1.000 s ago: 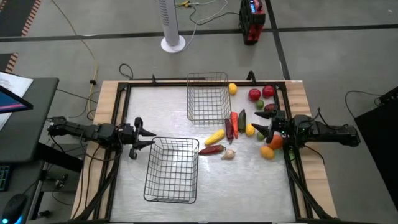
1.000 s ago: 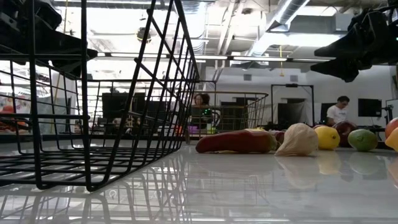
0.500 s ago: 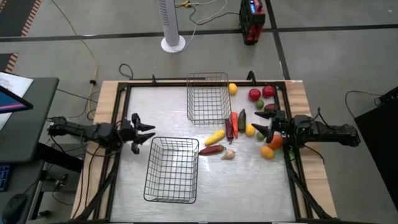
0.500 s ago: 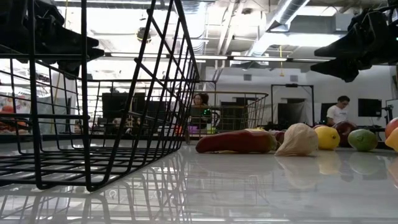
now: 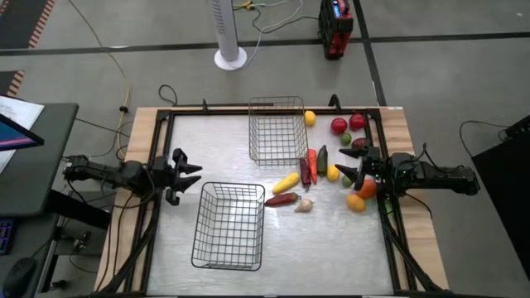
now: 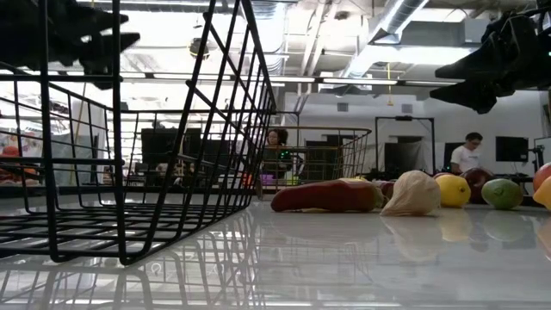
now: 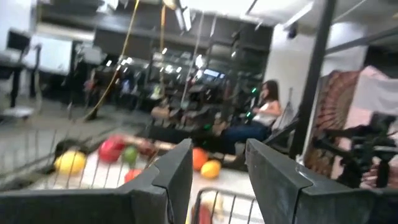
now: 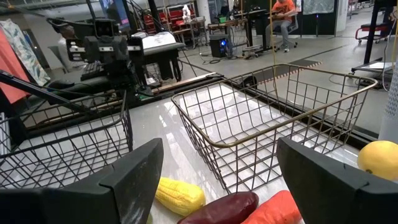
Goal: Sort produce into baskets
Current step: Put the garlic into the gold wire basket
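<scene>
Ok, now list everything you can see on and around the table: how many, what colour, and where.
Baskets: two, wire, both empty; bronze basket far centre, black basket near centre.
Apples: two, red, far right corner.
Lemons: two, yellow; one by the bronze basket, one by the right arm.
Long vegetables: about five, red, green and yellow, right of the baskets.
Garlic: one, whitish, right of the black basket.
Orange: one, orange, right side.
Limes: two, green, right side.
Fan stand: one, white, on the floor beyond the table.
People: at least three, in the room behind.
Left end effector: open, left of the black basket.
Right end effector: open, over the produce.
</scene>
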